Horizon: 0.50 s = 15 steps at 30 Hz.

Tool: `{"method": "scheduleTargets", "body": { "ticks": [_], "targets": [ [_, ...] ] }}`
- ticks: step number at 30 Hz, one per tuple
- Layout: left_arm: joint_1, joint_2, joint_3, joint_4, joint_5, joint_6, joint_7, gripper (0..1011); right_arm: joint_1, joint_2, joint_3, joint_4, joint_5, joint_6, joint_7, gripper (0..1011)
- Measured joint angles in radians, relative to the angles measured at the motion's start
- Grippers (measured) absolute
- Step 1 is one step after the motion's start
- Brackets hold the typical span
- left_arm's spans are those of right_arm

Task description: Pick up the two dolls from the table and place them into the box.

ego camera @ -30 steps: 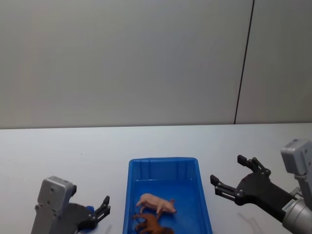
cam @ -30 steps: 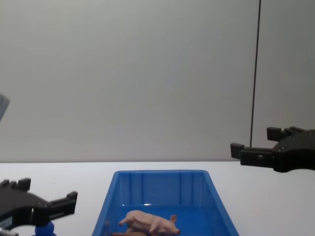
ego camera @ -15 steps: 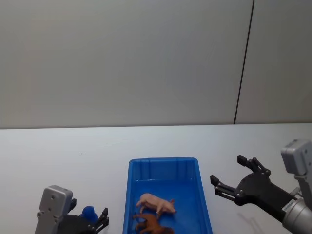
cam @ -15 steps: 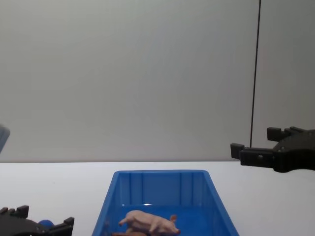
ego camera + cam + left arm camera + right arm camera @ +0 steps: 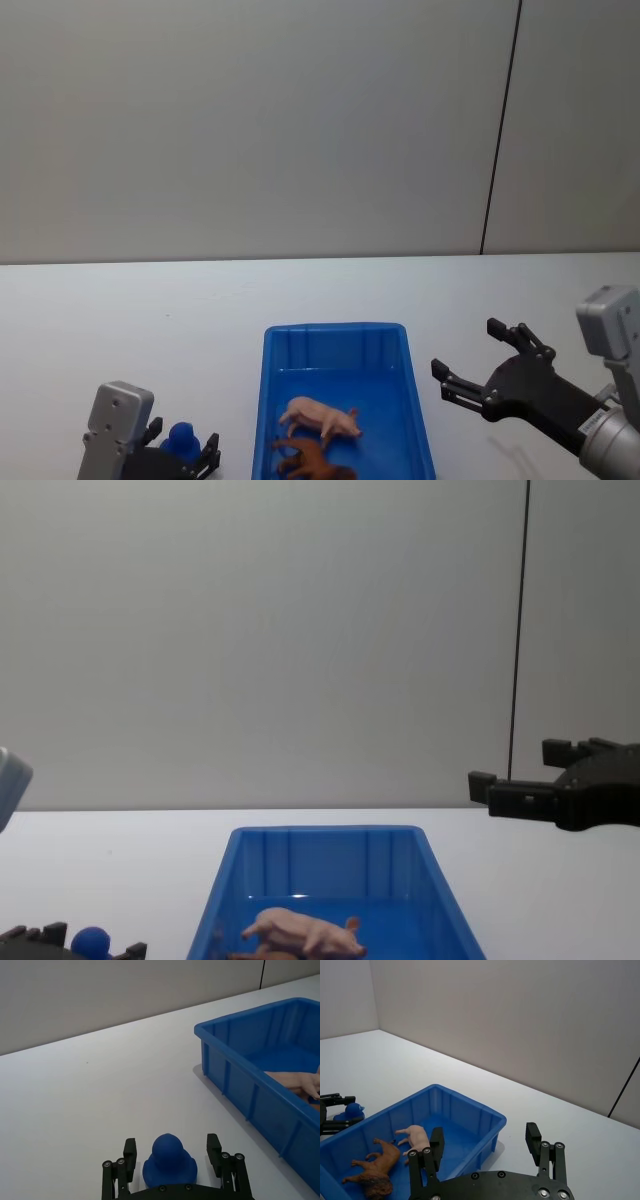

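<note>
Two toy animals lay inside the blue box (image 5: pixel 345 335) on the white desk (image 5: pixel 200 300). The pale pink pig (image 5: pixel 320 416) lay on the box floor near its middle; the orange-brown shaggy animal (image 5: pixel 312 461) lay just beside it, on the side nearer the robot, as seen from the head view. In the right wrist view the pig (image 5: pixel 415 1137) and the brown animal (image 5: pixel 374 1164) lay close together, whether touching could not be told.

Left gripper (image 5: pixel 170 1162) was low at the desk, left of the box, fingers spread wide on either side of a small blue rounded object (image 5: pixel 169 1164); no contact with it visible.

Right gripper (image 5: pixel 478 362) hovered above the desk to the right of the box, fingers wide apart, holding nothing.
</note>
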Motion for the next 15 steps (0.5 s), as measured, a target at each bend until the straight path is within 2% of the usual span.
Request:
{"method": "scheduleTargets", "body": {
  "ticks": [2, 5, 8, 12, 15],
  "targets": [
    [-0.004, -0.002, -0.001, 0.004, 0.004, 0.013, -0.005, 838, 0.000, 0.000, 0.000, 0.000, 0.000, 0.000, 0.000, 1001],
    [-0.008, -0.005, -0.002, 0.008, 0.007, 0.027, -0.009, 788, 0.000, 0.000, 0.000, 0.000, 0.000, 0.000, 0.000, 1001],
    [-0.014, -0.008, -0.004, 0.013, 0.013, 0.042, -0.014, 650, 0.000, 0.000, 0.000, 0.000, 0.000, 0.000, 0.000, 1001],
    [-0.019, -0.011, -0.006, 0.014, 0.019, 0.052, -0.019, 554, 0.000, 0.000, 0.000, 0.000, 0.000, 0.000, 0.000, 1001],
    [-0.022, -0.012, -0.008, 0.014, 0.024, 0.058, -0.021, 524, 0.000, 0.000, 0.000, 0.000, 0.000, 0.000, 0.000, 1001]
  ]
}}
